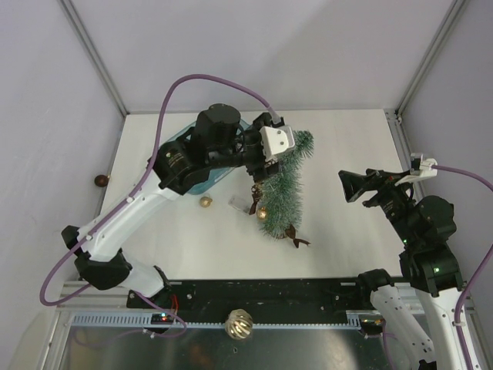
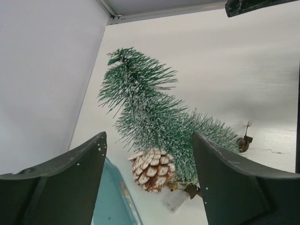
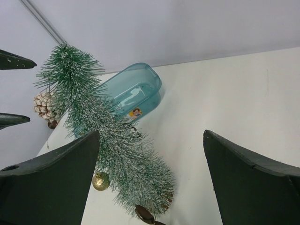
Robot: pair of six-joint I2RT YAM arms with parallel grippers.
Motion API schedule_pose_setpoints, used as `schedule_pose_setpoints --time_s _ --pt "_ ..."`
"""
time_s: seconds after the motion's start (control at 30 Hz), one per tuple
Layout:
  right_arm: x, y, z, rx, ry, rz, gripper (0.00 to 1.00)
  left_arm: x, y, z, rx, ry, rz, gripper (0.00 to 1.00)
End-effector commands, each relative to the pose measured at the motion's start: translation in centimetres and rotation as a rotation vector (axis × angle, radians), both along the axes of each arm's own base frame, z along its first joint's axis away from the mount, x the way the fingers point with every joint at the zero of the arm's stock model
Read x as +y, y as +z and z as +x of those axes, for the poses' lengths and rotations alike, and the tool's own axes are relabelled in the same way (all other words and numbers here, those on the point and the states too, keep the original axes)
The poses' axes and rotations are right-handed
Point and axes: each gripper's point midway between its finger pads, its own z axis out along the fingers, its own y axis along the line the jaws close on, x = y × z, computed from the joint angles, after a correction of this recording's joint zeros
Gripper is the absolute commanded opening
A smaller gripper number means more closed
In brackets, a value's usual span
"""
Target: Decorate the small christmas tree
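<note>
Lab robot cell: white panels (image 1: 46,92), aluminium frame (image 1: 92,54).

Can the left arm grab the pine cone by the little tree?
Probably yes. The left gripper is open and the pine cone sits right in front of it, with nothing in between. The cone lies against the tree, so the needles may get brushed.

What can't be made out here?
Base of small christmas tree: under needles in top view, unclear in wrist views.
Contents of teal tub: left arm covers it in top view; tree blocks part in right wrist view.
Whether pinecone hangs or touches: left wrist view, cannot tell.
</note>
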Motion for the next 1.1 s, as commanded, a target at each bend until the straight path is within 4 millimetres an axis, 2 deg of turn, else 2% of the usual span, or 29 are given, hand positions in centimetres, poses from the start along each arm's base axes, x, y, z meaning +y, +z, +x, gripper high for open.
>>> schedule_pose_setpoints --time_s 0.0,0.03,0.1,0.23,0.4,0.5,0.57,0.67,0.73,0.77,0.83,0.93,1.07 --pt "-0.1 1.2 -0.4 -0.036 -0.002 0.010 0.96 1.2 3.7 -0.3 -0.040 0.037 -0.090 0.89" --pt "-0.1 1.1 -0.3 -0.036 -0.004 0.009 0.96 1.4 4.0 -0.3 -0.041 0.046 -0.097 0.94" --pt "-0.1 1.1 -0.2 -0.032 -0.007 0.007 0.97 1.9 4.5 -0.2 -0.038 0.063 -0.113 0.98" --pt "-0.3 0.8 0.0 -0.023 -0.017 0.004 0.98 3.2 6.0 -0.2 -0.032 0.095 -0.160 0.99" --pt "-0.5 0.7 0.4 -0.016 -0.034 0.001 0.99 5.6 9.0 -0.2 -0.024 0.154 -0.252 1.00" --pt "-0.6 0.2 0.8 0.007 -0.045 0.002 0.99 8.3 10.5 1.4 0.017 0.254 -0.328 1.00" --pt "-0.7 -0.3 1.1 0.030 -0.056 0.000 0.99 10.8 10.4 3.5 0.062 0.361 -0.365 1.00" --pt "-1.0 -1.1 1.5 0.065 -0.078 -0.004 0.99 16.0 7.9 7.6 0.155 0.570 -0.395 1.00" --pt "-1.3 -1.8 1.7 0.090 -0.098 -0.011 0.99 19.3 4.9 9.7 0.239 0.697 -0.401 1.00" --pt "-1.4 -2.2 1.8 0.107 -0.107 -0.016 0.99 21.5 3.0 10.8 0.279 0.775 -0.396 1.00" --pt "-1.6 -2.7 1.9 0.138 -0.120 -0.026 0.99 24.7 -0.9 12.0 0.360 0.917 -0.386 1.00" --pt "-1.8 -3.0 1.8 0.162 -0.124 -0.037 0.99 27.5 -5.4 12.2 0.421 1.075 -0.350 1.00" --pt "-1.8 -2.5 1.6 0.170 -0.123 -0.046 0.99 29.5 -8.7 11.0 0.418 1.174 -0.323 1.00"
